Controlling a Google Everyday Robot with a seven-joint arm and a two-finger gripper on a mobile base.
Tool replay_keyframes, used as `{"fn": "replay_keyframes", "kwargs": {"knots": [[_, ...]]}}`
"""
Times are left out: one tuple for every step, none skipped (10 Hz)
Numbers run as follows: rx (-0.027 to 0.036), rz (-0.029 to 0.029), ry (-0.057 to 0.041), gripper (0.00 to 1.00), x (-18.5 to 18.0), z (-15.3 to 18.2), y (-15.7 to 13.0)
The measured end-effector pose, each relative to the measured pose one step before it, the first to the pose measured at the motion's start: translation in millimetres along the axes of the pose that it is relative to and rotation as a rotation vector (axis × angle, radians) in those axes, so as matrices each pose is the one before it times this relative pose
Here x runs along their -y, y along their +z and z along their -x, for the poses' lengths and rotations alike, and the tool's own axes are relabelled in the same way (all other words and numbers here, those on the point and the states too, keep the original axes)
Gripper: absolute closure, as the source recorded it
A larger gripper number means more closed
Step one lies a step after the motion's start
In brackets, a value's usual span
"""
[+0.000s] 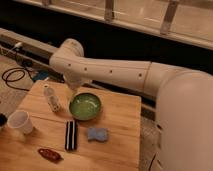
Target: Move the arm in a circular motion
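Camera view puts the claw (74, 92) at centre left of the frame, hanging tip-down just above the upper-left rim of the green bowl (85, 106). I cannot tell whether it is wide or narrow, and I see nothing held in it. The arm (115, 75) reaches from its bulky base at the right edge leftward, its long axis nearly across the frame, to a rounded elbow at upper left, then drops short to the claw. For a circling sweep I judge the white bottle (51, 98), upright just left of the claw, the nearest obstacle. Lower on the surface (122, 125) lie a white cup (21, 122), a black bar (71, 135), a blue sponge (97, 134) and a reddish object (49, 154), all well apart from the claw.
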Motion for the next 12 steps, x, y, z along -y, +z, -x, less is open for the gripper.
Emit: {"fn": "replay_keyframes", "kwargs": {"knots": [[-0.02947, -0.01274, 0.05283, 0.2, 13.43, -28.62, 2.92], [-0.02352, -0.01367, 0.04952, 0.2, 15.18, -23.07, 2.87], [-0.01585, -0.00786, 0.03871, 0.2, 13.13, -15.63, 2.76], [-0.018, -0.00922, 0.04998, 0.2, 20.48, -17.11, 3.55], [-0.02373, -0.0117, 0.06709, 0.2, 33.15, -17.09, 6.13], [-0.02123, -0.01176, 0.04271, 0.2, 29.9, -4.86, 6.52], [-0.0094, -0.00818, 0.02816, 0.2, 22.15, 2.8, 4.7], [-0.01483, -0.01136, 0.02782, 0.2, 24.62, 5.82, 6.1], [-0.0098, -0.01396, 0.01879, 0.2, 24.51, 13.19, 5.21], [-0.00209, -0.01329, 0.00202, 0.2, 18.27, 15.94, 1.97], [0.00229, -0.01392, -0.00874, 0.2, 15.25, 20.58, 0.38], [0.00961, -0.00901, -0.01949, 0.2, 6.26, 20.56, -2.06]]}}
